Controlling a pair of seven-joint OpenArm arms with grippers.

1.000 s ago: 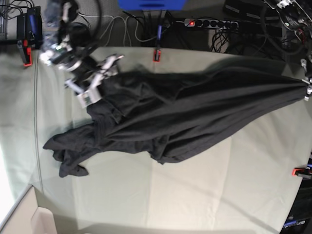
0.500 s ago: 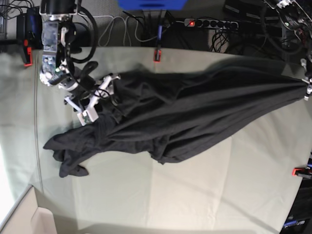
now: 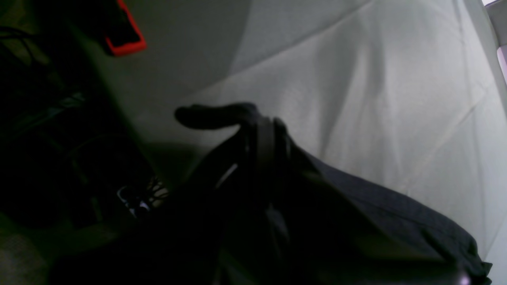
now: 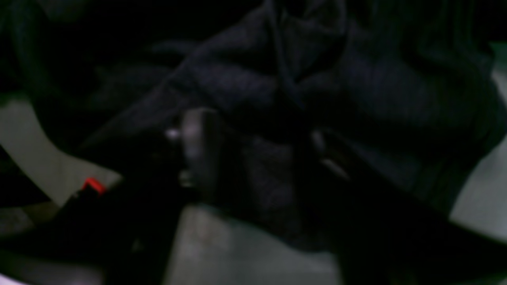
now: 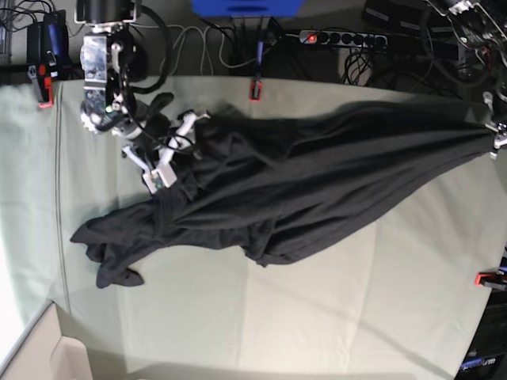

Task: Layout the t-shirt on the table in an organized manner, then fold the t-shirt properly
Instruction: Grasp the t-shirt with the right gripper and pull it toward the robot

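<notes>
The right fingers (image 4: pixel 196 146) stood part-way in, narrower than they had been a second before, when they hung widely spread. A ridge of dark cloth lay between them in the right wrist view. Whether they had actually pinched it could not be told, since that view was dim and blurred. Over that second they had also turned and moved down slightly onto the shirt.

The left fingers (image 3: pixel 257 134) were closed tight on a bunched corner of the t-shirt (image 5: pixel 317 182), as they had been throughout, and held it just above the counter (image 5: pixel 317 317) at its three o'clock edge.

Between the two holds the shirt lay stretched across the far half of the counter. It drew to a narrow point at three o'clock and widened toward ten o'clock, where the right fingers sat on it. Long creases ran along that line. A loose, crumpled part trailed off toward eight o'clock and rested flat on the pale green cover. No print showed, only dark fabric.

Beyond the shirt, a red clamp (image 5: pixel 254 89) gripped the counter's edge at twelve o'clock, and a power strip (image 5: pixel 341 37) lay behind it among cables.

The closing probably meant the right arm was taking a second hold opposite the left one. With both ends held, the shirt could be pulled taut and spread. The laying-out looked barely begun and the folding not yet started. The crumpled part at eight o'clock would likely need separate straightening.
</notes>
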